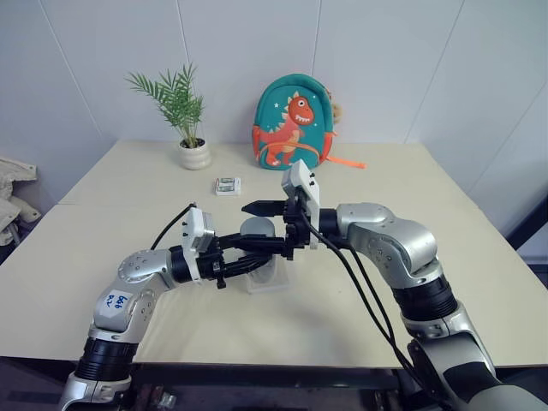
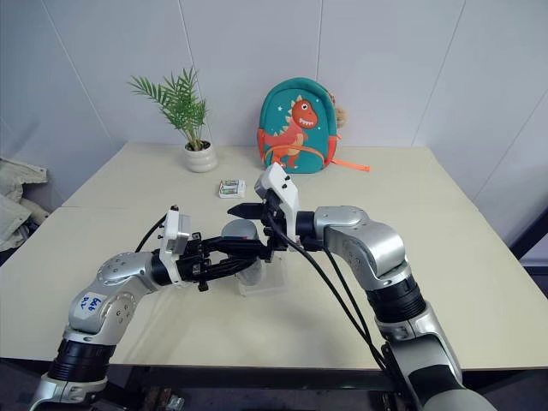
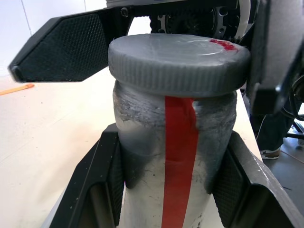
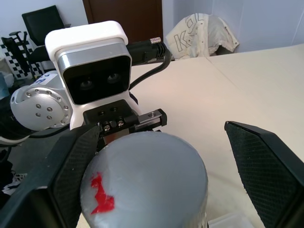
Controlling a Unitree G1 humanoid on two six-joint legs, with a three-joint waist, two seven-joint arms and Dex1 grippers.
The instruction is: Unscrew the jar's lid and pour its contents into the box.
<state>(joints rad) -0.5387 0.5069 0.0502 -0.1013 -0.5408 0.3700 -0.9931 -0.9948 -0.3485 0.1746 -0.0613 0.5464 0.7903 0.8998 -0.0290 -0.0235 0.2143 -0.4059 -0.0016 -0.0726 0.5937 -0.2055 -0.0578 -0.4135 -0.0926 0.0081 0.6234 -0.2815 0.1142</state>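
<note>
Above the middle of the cream counter (image 1: pixel 445 257), the jar (image 3: pixel 175 156) is held upright in the left gripper (image 1: pixel 272 247), whose jaws are clenched on its silvery body from both sides, just under the lid (image 3: pixel 178 64). A red strip runs down the side of the jar, and the grey, ribbed lid, still seated on top, carries a small red mark. The right gripper (image 1: pixel 261 224) reaches in from the robot's right, pointing across toward the left arm, with its jaws released and spread wide to either side of the lid; one black finger (image 3: pixel 61 45) stands beside the lid with a gap between them, and in the right wrist view the other finger is up against the lid's rim. The contents cannot be seen inside the closed jar.

Directly below the held jar, the box (image 1: pixel 265 281) sits on the counter, a shallow clear tray partly hidden by the left gripper. Farther back on the counter lies a small white-and-green packet (image 1: pixel 228 186), well apart from the box. Near the far edge, a white pot with a green plant (image 1: pixel 193 152) stands to the left, and a teal backpack (image 1: pixel 294 122) with an orange dinosaur leans against the wall beside it.
</note>
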